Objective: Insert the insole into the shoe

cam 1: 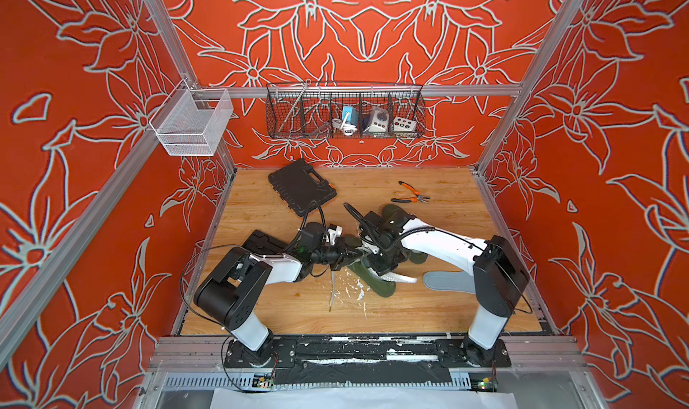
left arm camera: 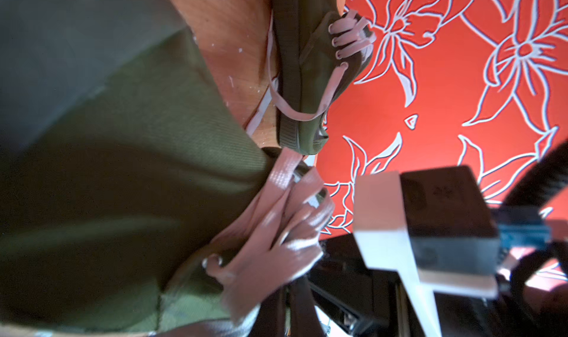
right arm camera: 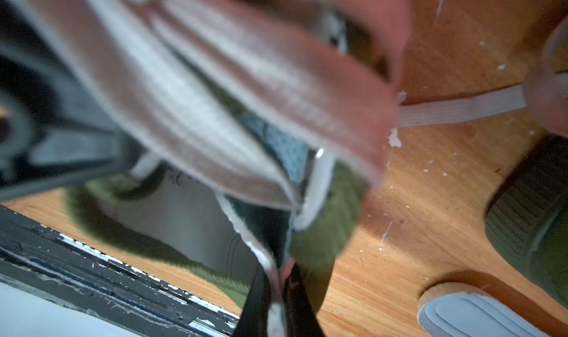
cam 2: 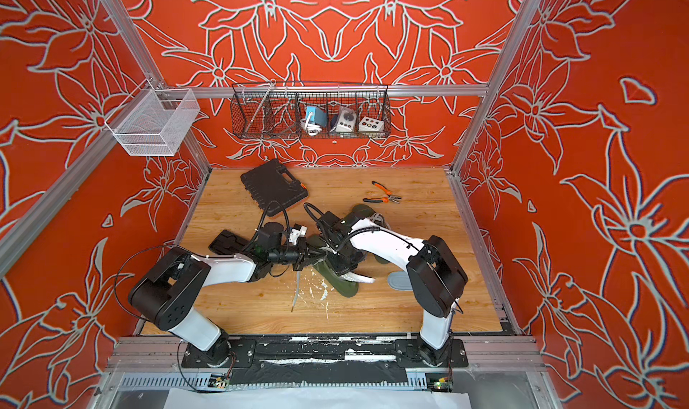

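Note:
A green shoe (cam 1: 378,284) with pale laces lies mid-table in both top views, also seen as shoe (cam 2: 345,288), and both arms meet over it. My left gripper (cam 1: 352,256) is shut on the shoe's near side by the laces; in the left wrist view the gripper (left arm camera: 289,286) closes under the laces (left arm camera: 276,228). My right gripper (right arm camera: 278,277) is shut on the shoe's tongue (right arm camera: 261,252), holding it up from the opening. The grey insole (cam 1: 443,281) lies flat on the wood to the shoe's right, partly under the right arm, and shows in the right wrist view as insole (right arm camera: 470,315).
A second green shoe (cam 1: 395,214) lies behind the right arm. A black tool case (cam 1: 302,191) and orange-handled pliers (cam 1: 412,196) lie at the back. A black tray (cam 1: 263,241) sits behind the left arm. A loose lace end (cam 1: 333,291) and white flecks lie in front.

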Available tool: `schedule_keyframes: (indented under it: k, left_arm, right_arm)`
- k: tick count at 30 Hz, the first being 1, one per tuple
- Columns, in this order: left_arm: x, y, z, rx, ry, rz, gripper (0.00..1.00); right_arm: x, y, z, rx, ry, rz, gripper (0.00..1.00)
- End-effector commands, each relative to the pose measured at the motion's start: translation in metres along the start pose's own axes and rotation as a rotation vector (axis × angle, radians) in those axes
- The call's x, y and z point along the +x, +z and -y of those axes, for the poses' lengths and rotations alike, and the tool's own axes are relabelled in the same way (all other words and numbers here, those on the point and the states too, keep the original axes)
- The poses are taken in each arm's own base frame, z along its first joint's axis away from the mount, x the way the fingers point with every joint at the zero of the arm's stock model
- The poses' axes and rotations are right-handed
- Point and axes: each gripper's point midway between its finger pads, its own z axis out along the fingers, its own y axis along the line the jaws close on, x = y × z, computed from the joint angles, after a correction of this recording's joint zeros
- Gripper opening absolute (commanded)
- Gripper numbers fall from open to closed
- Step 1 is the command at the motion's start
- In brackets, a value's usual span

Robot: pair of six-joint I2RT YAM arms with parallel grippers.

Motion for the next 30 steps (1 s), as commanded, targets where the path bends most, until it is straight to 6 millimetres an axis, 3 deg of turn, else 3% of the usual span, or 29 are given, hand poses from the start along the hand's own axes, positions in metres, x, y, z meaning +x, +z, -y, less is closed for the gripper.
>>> schedule_keyframes:
  k: [1, 9, 22, 30]
  left_arm:
    - [-0.001, -0.001, 0.019, 0.029, 0.090, -0.014, 0.00]
    - [0.000, 0.001, 0.015, 0.004, 0.103, -0.022, 0.00]
    - [0.002, 0.005, 0.016, -0.008, 0.116, -0.039, 0.00]
    - [-0.002, 0.004, 0.021, -0.011, 0.132, -0.024, 0.00]
  right_arm:
    - [-0.012, -0.009, -0.001, -0.050, 0.019, 0.112, 0.00]
    - [-0.023, -0.011, -0.009, -0.140, 0.011, 0.245, 0.00]
    - [-0.043, -0.001, -0.021, -0.140, -0.136, 0.292, 0.00]
    - [-0.020, 0.007, -0.024, -0.122, -0.223, 0.250, 0.00]
